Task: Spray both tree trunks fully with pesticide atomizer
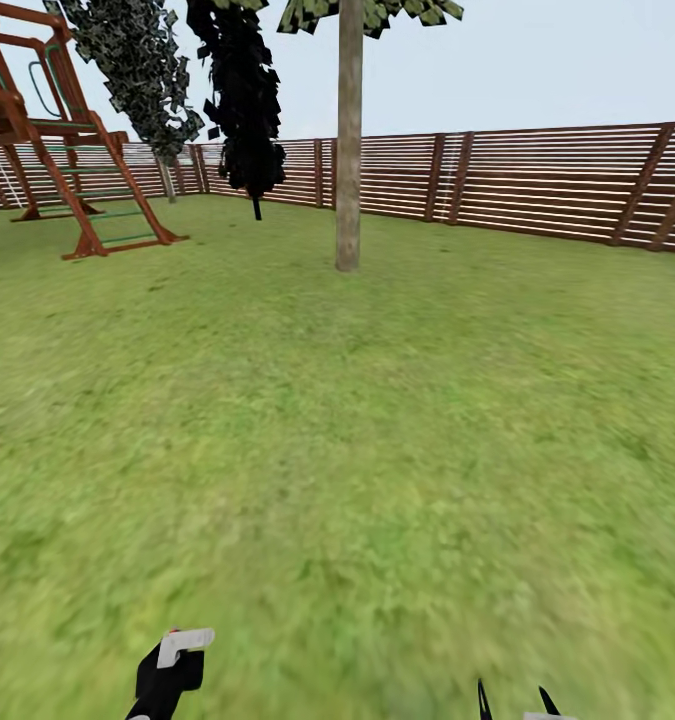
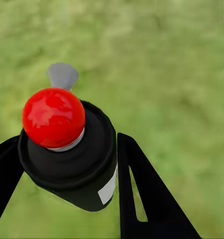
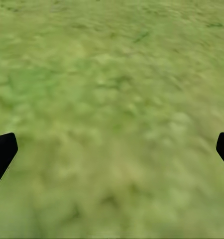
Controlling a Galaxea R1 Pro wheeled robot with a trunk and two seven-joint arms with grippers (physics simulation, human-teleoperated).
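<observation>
The pesticide atomizer (image 2: 72, 159) is a black bottle with a red ball top, a grey nozzle and a white label. My left gripper (image 2: 67, 142) is shut on it, one black finger on each side. In the head view the atomizer (image 1: 177, 655) and left gripper (image 1: 167, 680) sit low at the left, over the grass floor (image 1: 377, 450). One tree trunk (image 1: 349, 150) stands straight ahead, far across the lawn. A second tree (image 1: 142, 70) stands further back at the left by the fence. My right gripper (image 3: 112, 154) is open over bare grass, and its fingertips (image 1: 485, 700) show at the bottom edge.
A red-brown wooden play frame with a ladder (image 1: 87, 170) stands at the far left. A black-leaved tree on a thin stem (image 1: 245, 100) is beside the fence corner. The brown slat fence (image 1: 537, 180) closes the lawn behind. Open grass lies between me and the near trunk.
</observation>
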